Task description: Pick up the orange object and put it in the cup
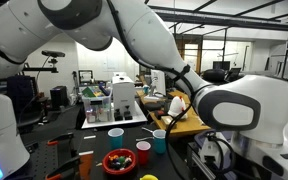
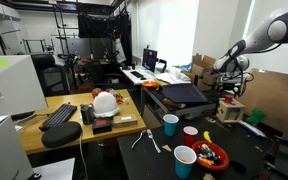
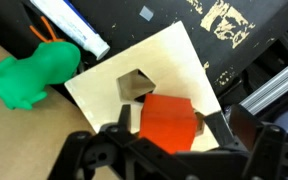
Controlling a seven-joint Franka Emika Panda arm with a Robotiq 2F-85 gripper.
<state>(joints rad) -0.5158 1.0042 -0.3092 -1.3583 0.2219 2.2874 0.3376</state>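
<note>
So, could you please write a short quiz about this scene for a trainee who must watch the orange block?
1. True or false: in the wrist view, the orange block lies on a light wooden board.
2. What lies beside the board in the wrist view? A) a green toy B) a yellow ball C) a metal spoon
3. Fill in: the block sits between the two fingers of the ____.

Key: 1 true; 2 A; 3 pincer.

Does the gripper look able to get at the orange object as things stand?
Likely yes: in the wrist view the gripper straddles the orange object on the wooden board, nothing between them.
</note>
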